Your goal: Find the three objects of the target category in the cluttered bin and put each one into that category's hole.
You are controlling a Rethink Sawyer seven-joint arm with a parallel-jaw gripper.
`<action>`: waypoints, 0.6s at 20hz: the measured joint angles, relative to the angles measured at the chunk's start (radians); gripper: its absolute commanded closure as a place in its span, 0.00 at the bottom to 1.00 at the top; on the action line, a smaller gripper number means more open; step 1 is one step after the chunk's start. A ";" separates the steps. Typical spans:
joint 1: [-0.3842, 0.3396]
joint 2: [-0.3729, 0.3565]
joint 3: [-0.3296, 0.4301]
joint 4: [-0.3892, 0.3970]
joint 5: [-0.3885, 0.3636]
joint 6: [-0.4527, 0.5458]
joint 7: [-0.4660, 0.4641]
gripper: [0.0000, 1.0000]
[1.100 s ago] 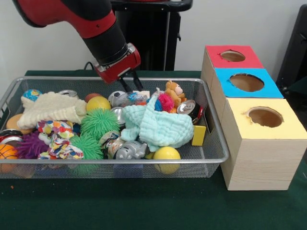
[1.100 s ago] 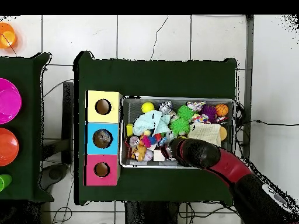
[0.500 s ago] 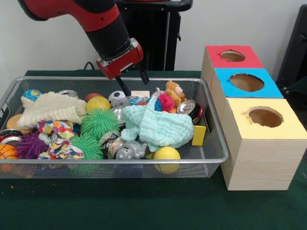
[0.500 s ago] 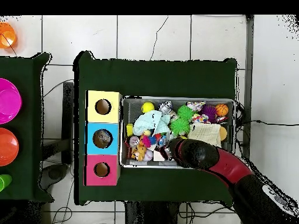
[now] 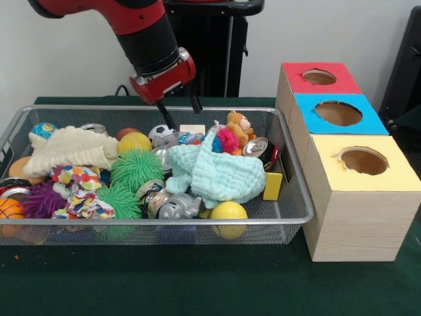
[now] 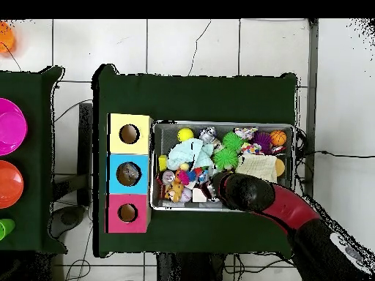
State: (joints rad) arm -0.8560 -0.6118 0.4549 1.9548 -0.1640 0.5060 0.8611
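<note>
Gripper hangs above the far side of the wire bin, fingers spread, nothing held. The bin holds crushed cans, spiky green balls, a yellow ball, a mint cloth, a cream cloth and a small teddy. Beside it stand the red box, blue box and yellow box, each with a round hole on top; contents cannot be told.

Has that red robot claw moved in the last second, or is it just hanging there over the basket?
Yes. In the front view the gripper has opened: its nearly closed fingers were down among the toys and now hang open and empty in the wire basket.
</note>
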 measured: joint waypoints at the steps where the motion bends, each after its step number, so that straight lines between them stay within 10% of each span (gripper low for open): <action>1: 0.008 -0.004 -0.003 -0.001 0.000 0.000 0.000 0.00; 12: 0.096 -0.056 -0.019 -0.008 0.014 0.000 0.000 0.00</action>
State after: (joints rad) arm -0.7604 -0.6682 0.4356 1.9472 -0.1500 0.5062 0.8611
